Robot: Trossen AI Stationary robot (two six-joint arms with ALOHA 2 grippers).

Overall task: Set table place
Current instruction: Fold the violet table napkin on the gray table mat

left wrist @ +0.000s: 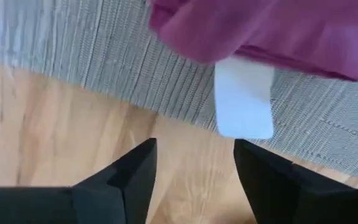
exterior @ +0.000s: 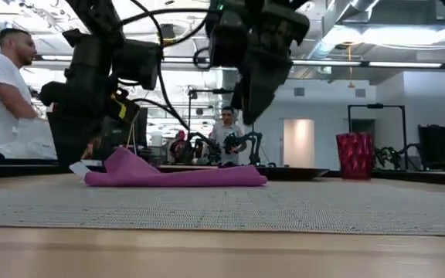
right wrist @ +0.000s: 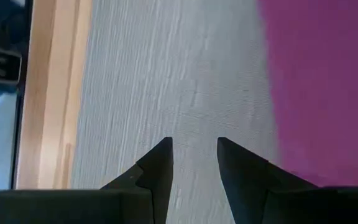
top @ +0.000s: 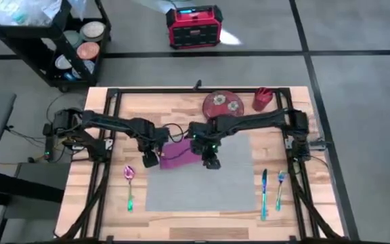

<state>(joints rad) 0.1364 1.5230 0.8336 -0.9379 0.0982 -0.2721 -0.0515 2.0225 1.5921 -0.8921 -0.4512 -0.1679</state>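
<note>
Pale butcher-block planks make up the table [top: 181, 102], edged by black metal rails, and on it lies the large grey woven placemat [top: 208, 186], flat, thin and finely ribbed, its weave showing plainly in both wrist views. It sits in the middle of the table, toward the near edge.

On the placemat's far left corner rests a magenta cloth napkin [top: 179, 154], soft and loosely folded, bunched higher at one end in the low view. A small white rectangular tag [left wrist: 243, 99] sticks out from under it, smooth and blank; no writing can be read on it.

Over to the left gripper [top: 149, 160]: it hangs just above the placemat's left edge beside the napkin, dark fingers spread apart, nothing between them. The right gripper [top: 211, 163] hovers over the placemat just right of the napkin, its fingers also parted with a narrow gap, empty.

Far side now: a round dark-red plate with pale floral patches [top: 223, 103], and next to it a red faceted cup [top: 262, 99]. Left of the placemat lies a spoon with a pink-purple bowl and green handle [top: 129, 186], iridescent. Right of it, two more pieces of iridescent blue-green cutlery [top: 271, 191] lie side by side.

Beyond the table, a red and black boxy device [top: 193, 26] sits on the floor, and a black wheeled cart [top: 53, 41] holds stacked bowls. People show in the room behind.
</note>
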